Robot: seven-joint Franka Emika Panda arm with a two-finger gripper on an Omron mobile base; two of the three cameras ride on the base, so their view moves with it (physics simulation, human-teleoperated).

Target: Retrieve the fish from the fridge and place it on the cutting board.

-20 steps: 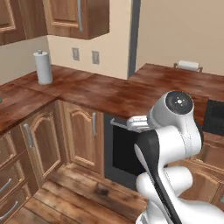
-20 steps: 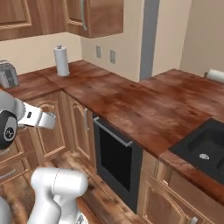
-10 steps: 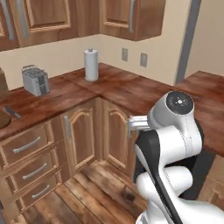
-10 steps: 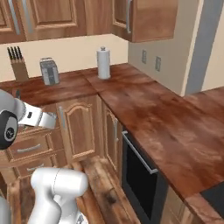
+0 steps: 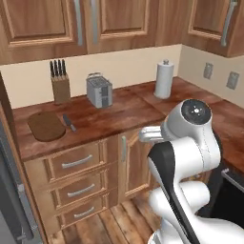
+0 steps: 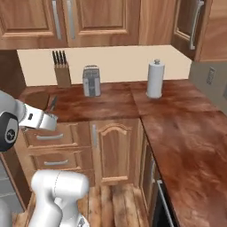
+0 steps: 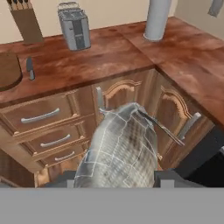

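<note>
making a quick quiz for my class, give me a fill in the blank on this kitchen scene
1. The claw holds the ____.
2. The small knife lies right beside the round ____ board.
3. Between the knife block and the paper towel roll stands a grey ____.

Missing words: fish; cutting; toaster

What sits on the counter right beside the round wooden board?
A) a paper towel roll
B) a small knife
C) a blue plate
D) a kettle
B: a small knife lies on the counter just next to the cutting board.
</note>
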